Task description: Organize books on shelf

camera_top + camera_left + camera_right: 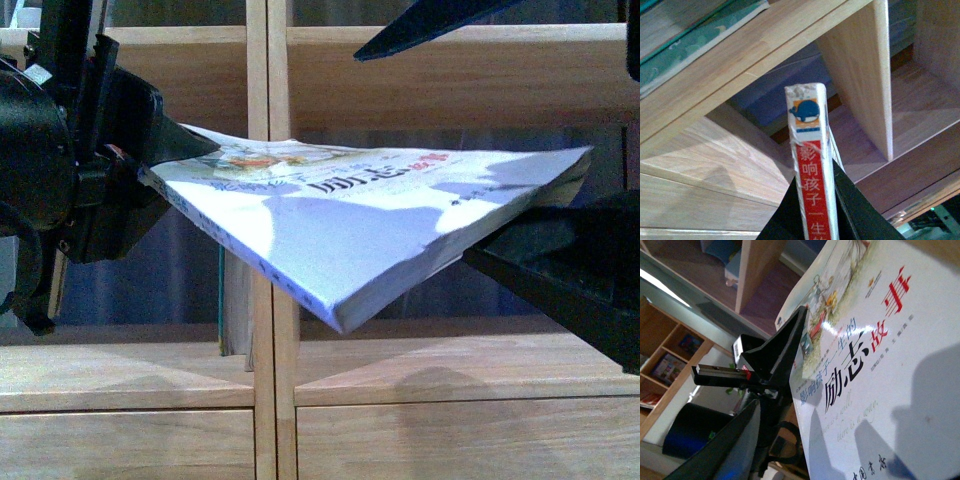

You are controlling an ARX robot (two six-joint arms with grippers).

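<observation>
The shelf (450,370) stands ahead; the book (360,210) hangs near-flat before its central divider (262,100), outside any compartment. Left gripper (175,150) clamps its spine end; right gripper (410,155) gapes wide around the far edge. Expect a light, floppy, glossy paperback: grip it beside the spine
</observation>
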